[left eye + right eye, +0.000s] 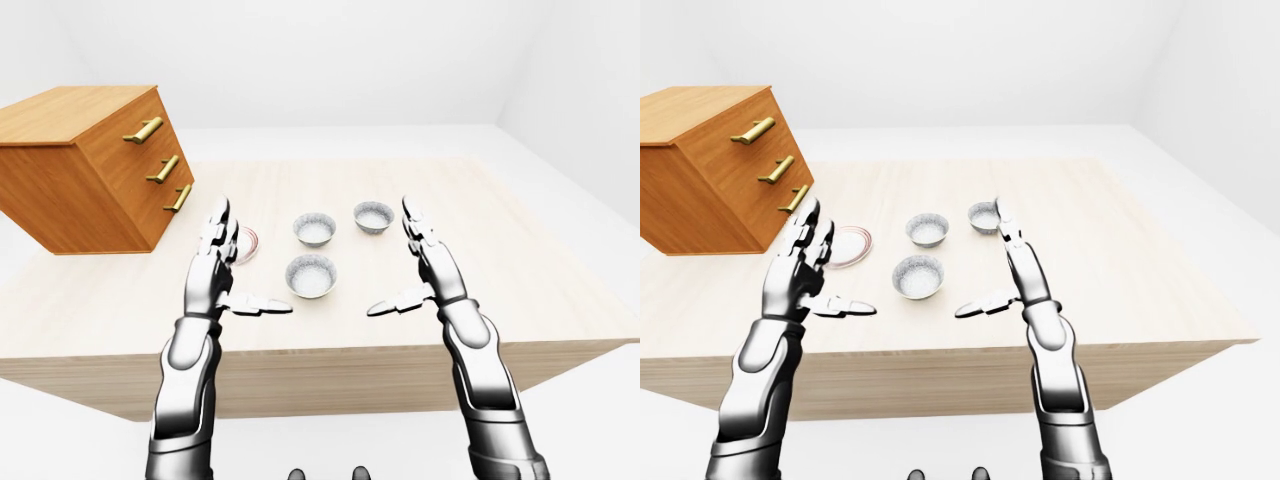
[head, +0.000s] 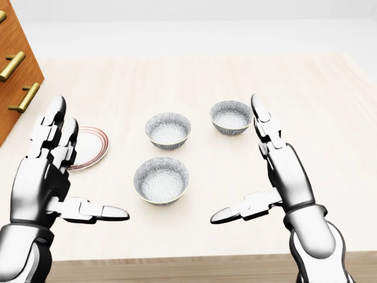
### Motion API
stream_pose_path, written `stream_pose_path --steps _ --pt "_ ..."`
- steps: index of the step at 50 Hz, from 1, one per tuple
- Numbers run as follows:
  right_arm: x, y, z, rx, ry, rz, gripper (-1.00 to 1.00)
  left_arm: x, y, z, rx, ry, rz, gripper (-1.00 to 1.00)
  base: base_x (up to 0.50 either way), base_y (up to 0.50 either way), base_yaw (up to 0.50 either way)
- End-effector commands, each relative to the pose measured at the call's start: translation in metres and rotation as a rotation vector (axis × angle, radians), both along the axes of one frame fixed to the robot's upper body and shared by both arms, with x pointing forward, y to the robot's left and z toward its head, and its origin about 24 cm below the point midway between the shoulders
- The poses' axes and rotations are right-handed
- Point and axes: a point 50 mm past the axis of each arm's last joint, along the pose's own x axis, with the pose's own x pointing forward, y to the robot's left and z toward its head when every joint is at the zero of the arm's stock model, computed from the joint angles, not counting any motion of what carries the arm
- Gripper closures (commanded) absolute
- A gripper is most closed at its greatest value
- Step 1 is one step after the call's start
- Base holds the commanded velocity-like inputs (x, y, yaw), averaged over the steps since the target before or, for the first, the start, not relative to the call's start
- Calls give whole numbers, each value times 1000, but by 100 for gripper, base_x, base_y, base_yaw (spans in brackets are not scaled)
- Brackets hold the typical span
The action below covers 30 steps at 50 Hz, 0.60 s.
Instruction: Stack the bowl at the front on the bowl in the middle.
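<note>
Three small patterned bowls stand on the wooden table [image 2: 330, 106]. In the head view, the nearest bowl [image 2: 161, 180] is at lower centre, the middle bowl [image 2: 168, 130] sits just above it, and a third bowl [image 2: 231, 116] is up to the right. All are upright and empty. My left hand [image 2: 91, 160] is open, left of the nearest bowl, with its fingers up and thumb pointing right. My right hand [image 2: 234, 158] mirrors it on the right, also open, with its fingers [image 2: 262, 121] beside the third bowl. Neither hand touches a bowl.
A white plate with a red rim [image 2: 94, 147] lies left of the bowls, partly hidden by my left hand. A wooden drawer cabinet with brass handles [image 1: 90, 170] stands at the table's upper left. The table's near edge [image 1: 330, 375] runs below my hands.
</note>
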Motion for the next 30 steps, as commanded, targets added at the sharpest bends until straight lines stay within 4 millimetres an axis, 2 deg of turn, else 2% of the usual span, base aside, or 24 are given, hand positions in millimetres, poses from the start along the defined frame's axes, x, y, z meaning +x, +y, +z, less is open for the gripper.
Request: stream_pose_path --steps 1,8,30 --pt "8 -2 33 -98 -115 15 -100 3 7 26 10 -103 1 -100 0 0 0" --pt "3 -1 38 -98 -132 54 -100 5 12 32 -8 -126 34 -100 5 0 0" --pt "1 -2 25 -103 -81 54 -100 -1 5 33 -2 -139 17 -100 27 0 0"
